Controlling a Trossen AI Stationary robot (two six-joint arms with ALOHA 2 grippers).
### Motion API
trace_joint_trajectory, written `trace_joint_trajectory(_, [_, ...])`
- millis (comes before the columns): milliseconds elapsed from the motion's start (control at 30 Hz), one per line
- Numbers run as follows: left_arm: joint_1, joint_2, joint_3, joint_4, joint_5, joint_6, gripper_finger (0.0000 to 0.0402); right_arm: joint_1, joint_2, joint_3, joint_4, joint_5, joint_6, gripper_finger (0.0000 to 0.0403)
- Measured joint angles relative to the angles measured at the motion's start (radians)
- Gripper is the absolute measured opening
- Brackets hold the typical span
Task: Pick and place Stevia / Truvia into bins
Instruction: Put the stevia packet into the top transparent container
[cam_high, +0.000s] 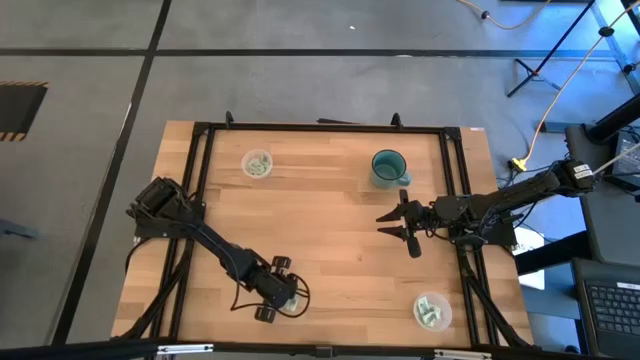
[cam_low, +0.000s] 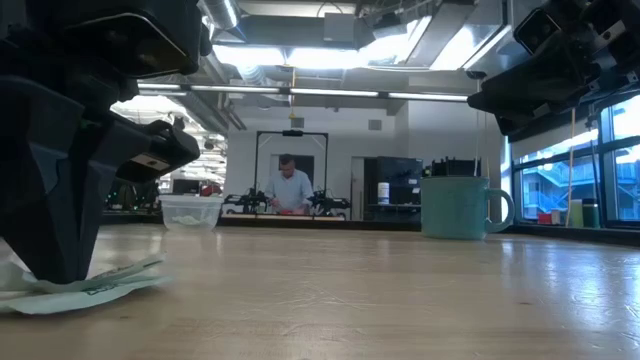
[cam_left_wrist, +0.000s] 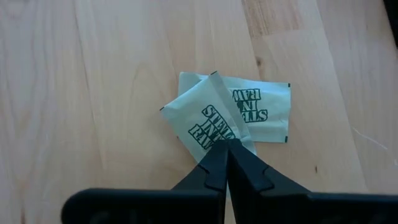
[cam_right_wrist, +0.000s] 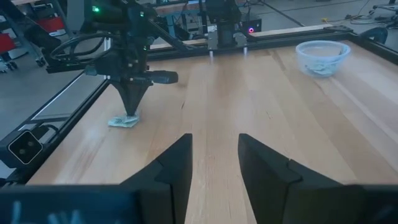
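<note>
Light wooden table (cam_high: 330, 230); right gripper (cam_high: 397, 228) hovers mid-table beside teal-green mug (cam_high: 387, 166), fingers apart, empty; left gripper (cam_left_wrist: 227, 147) at near edge, fingers pinched together on top white-green paper Stevia sachet (cam_left_wrist: 202, 118), overlapping second sachet (cam_left_wrist: 264, 112)

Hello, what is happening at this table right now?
A two-armed robot is sorting sweetener sachets into clear cups. The left hand is down at the near edge of the table, shut on the top sachet of two that overlap there; the other sachet lies flat under it. The right hand hangs open over the middle right of the table, holding nothing. The far cup and the near cup each hold sachets already. A teal mug stands apart.
</note>
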Motion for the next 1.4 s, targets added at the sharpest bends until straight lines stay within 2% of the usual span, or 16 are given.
trace_joint_trajectory(200, [0.004, -0.118, -0.009, -0.051, -0.006, 0.000, 0.0001, 0.000, 0.000, 0.000, 0.000, 0.000, -0.001, 0.0133])
trace_joint_trajectory(400, [0.021, -0.292, -0.007, -0.119, -0.101, 0.024, 0.0002, 0.000, 0.000, 0.000, 0.000, 0.000, -0.024, 0.0133])
trace_joint_trajectory(567, [0.105, -0.430, -0.004, -0.339, -0.182, 0.025, 0.0002, 0.000, 0.000, 0.000, 0.000, 0.000, -0.027, 0.0133])
trace_joint_trajectory(700, [0.254, -0.510, -0.004, -0.502, -0.173, 0.028, 0.0002, 0.000, 0.000, 0.000, 0.000, 0.000, -0.027, 0.0133])
trace_joint_trajectory(867, [0.505, -0.550, -0.004, -0.607, -0.193, 0.146, 0.0002, 0.000, 0.000, 0.000, 0.000, 0.000, -0.027, 0.0133])
trace_joint_trajectory(1067, [0.811, -0.551, -0.017, -0.589, -0.143, 0.336, 0.0003, 0.000, 0.000, 0.000, 0.000, 0.000, -0.027, 0.0133])
trace_joint_trajectory(1200, [1.003, -0.551, -0.052, -0.565, -0.059, 0.373, 0.0003, 0.000, 0.000, 0.000, 0.000, -0.001, -0.022, 0.0133])
trace_joint_trajectory(1400, [1.167, -0.551, -0.113, -0.494, -0.022, 0.429, 0.0003, 0.001, 0.000, 0.000, -0.005, -0.002, 0.003, 0.0133])
